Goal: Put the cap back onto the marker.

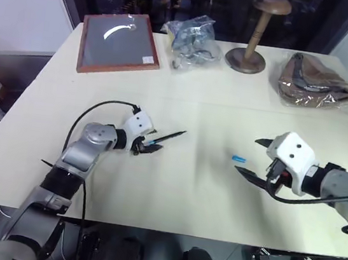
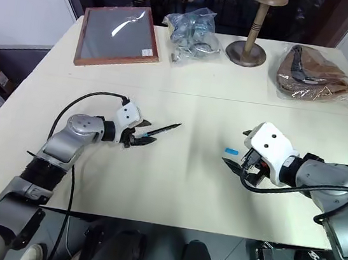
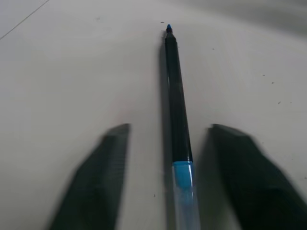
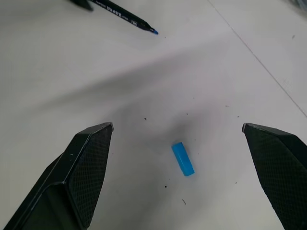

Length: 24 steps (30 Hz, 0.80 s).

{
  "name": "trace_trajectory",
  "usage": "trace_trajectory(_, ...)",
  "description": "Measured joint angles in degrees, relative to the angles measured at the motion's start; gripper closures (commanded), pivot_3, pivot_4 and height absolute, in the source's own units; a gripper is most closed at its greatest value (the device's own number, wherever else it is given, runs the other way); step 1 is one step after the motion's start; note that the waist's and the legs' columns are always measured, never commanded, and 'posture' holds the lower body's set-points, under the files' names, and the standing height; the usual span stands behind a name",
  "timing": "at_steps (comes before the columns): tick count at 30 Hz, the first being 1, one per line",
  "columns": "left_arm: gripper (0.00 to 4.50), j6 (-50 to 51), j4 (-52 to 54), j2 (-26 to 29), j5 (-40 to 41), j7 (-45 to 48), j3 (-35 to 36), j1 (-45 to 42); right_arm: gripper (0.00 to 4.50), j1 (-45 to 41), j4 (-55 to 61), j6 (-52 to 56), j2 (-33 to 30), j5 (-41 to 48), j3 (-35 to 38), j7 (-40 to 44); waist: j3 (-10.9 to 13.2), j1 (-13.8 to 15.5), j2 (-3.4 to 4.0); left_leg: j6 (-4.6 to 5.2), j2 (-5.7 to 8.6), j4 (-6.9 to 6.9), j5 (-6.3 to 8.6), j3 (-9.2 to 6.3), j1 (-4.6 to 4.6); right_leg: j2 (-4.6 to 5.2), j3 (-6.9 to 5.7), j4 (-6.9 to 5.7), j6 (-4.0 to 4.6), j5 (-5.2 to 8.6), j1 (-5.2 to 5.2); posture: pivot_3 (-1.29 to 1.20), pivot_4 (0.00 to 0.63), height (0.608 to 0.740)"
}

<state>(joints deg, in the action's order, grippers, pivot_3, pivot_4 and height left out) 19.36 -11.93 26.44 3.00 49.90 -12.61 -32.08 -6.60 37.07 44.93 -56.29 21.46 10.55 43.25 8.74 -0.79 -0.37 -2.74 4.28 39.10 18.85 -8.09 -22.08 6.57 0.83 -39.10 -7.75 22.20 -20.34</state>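
**Marker between the left fingers, cap lying loose ahead of the right gripper**

The tabletop carries both task things in its near half, well apart from each other: the marker left of centre, the cap right of centre, each closer to the near edge than to the far one.

The left gripper is the nearer arm to the marker, and is already on it. The marker's long axis runs away from this gripper, slanting toward the far right corner, its tip pointing roughly toward the cap's side of the table. In the left wrist view the pale blue rear end sits between the two fingers, which stand on either side with a little gap showing; whether they have pinched the barrel I cannot tell. The arm reaches low across the table, gripper angled down and inward.

The right gripper hovers well above the tabletop, fingers spread wide. The cap lies flat on the table just ahead of it, between the lines of the two fingers and touching neither. Its short axis lies roughly crosswise to the gap, so I judge a plain advance and closing would take it.
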Motion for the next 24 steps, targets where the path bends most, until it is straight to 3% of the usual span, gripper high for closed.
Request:
trace_trajectory(2,4.46,-0.2,-0.4,0.0,0.1,0.0,0.0,0.0,0.0,-0.1,-0.1,-0.1,0.0,0.0,-0.1,0.0,0.0,0.0,0.0,0.0,0.0,0.0,0.0,0.0,0.0,0.0,0.0,0.0,0.0,0.0,0.0,0.0,0.15,0.74)
trace_trajectory(15,4.46,0.2,0.5,1.8,0.4,1.3,0.2,-0.2,0.0,1.7,-4.1,-2.8,0.1,-0.9,-0.8,1.3,0.0,0.0,0.0,0.0,0.0,0.0,0.0,0.0,-0.01,0.0,0.0,-0.01,0.0,0.0,-0.02,0.0,0.15,0.74)
trace_trajectory(19,4.46,1.9,7.0,4.8,2.3,2.8,2.1,0.2,0.0,0.4,-11.6,-4.7,5.5,0.6,-0.8,1.7,0.0,-0.2,0.01,0.0,-0.03,0.0,0.0,-0.03,-0.06,-0.01,0.04,-0.01,0.0,0.0,-0.08,0.0,0.15,0.74)
trace_trajectory(24,4.46,6.2,15.3,7.0,4.7,3.1,3.7,1.7,0.0,-2.9,-19.7,-9.6,6.6,-1.1,-3.5,3.3,0.0,-0.2,0.01,0.0,-0.02,-0.01,0.0,-0.04,-0.06,-0.01,0.03,0.0,0.0,0.0,-0.08,0.0,0.15,0.74)
